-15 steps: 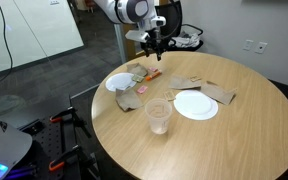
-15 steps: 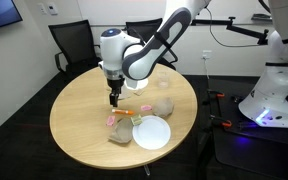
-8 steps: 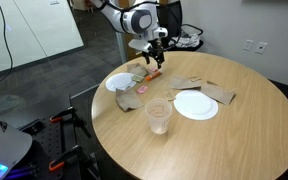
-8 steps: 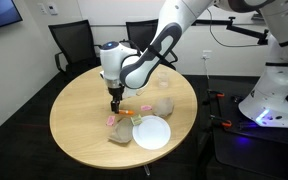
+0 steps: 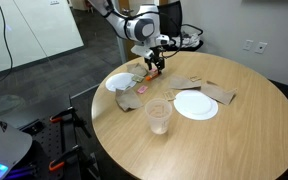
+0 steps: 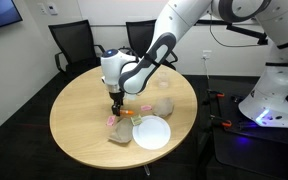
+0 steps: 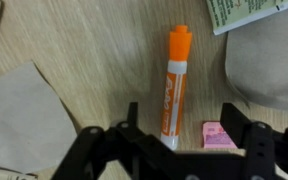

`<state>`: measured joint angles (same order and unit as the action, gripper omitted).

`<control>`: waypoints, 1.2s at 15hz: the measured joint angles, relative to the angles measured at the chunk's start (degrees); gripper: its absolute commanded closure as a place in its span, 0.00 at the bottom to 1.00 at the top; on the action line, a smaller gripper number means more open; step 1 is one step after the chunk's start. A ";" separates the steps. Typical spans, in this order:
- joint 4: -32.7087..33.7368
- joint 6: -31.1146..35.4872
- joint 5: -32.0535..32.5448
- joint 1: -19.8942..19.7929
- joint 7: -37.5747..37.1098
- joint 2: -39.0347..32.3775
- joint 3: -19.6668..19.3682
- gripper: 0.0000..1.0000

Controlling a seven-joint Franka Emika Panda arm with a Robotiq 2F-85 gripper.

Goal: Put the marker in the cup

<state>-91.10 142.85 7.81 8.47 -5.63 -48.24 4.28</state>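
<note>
The orange-red marker (image 7: 174, 85) lies flat on the wooden table and also shows in an exterior view (image 5: 152, 73). My gripper (image 7: 181, 115) is open and low over it, with the marker's white end between the fingers, nearer the left finger. The gripper shows in both exterior views (image 5: 155, 66) (image 6: 116, 102). The clear plastic cup (image 5: 159, 115) stands upright and empty near the table's edge, well apart from the gripper. It shows faintly in an exterior view (image 6: 164, 84).
A white paper plate (image 5: 196, 104) (image 6: 151, 131) lies beside the cup. Brown paper scraps (image 5: 209, 90) and a small printed packet surround the marker. A small pink piece (image 7: 216, 134) lies by the right finger. A white rim (image 7: 269, 70) sits close by.
My gripper has come down towards the table and now straddles the marker. The marker, cup and plate have not moved.
</note>
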 measured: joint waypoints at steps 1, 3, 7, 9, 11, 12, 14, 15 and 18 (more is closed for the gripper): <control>0.32 0.00 -0.12 0.00 0.00 -0.37 -0.03 0.55; 0.80 0.00 -0.29 0.00 0.00 -0.94 -0.08 0.70; 1.68 0.00 -0.41 -0.05 0.00 -1.84 -0.10 0.99; 2.05 -0.01 -0.47 -0.06 0.00 -2.08 -0.10 0.95; 2.17 -0.01 -0.49 -0.08 0.00 -2.10 -0.10 0.95; 2.22 -0.01 -0.49 -0.08 0.00 -2.08 -0.10 0.95; 2.21 0.02 -0.48 -0.08 0.00 -1.65 -0.13 0.95; 2.07 0.03 -0.48 -0.08 0.00 -1.04 -0.19 0.95; 0.09 0.06 -0.28 -0.05 0.05 2.86 -0.67 0.95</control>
<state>-91.01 142.91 7.53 8.41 -5.58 -45.38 3.61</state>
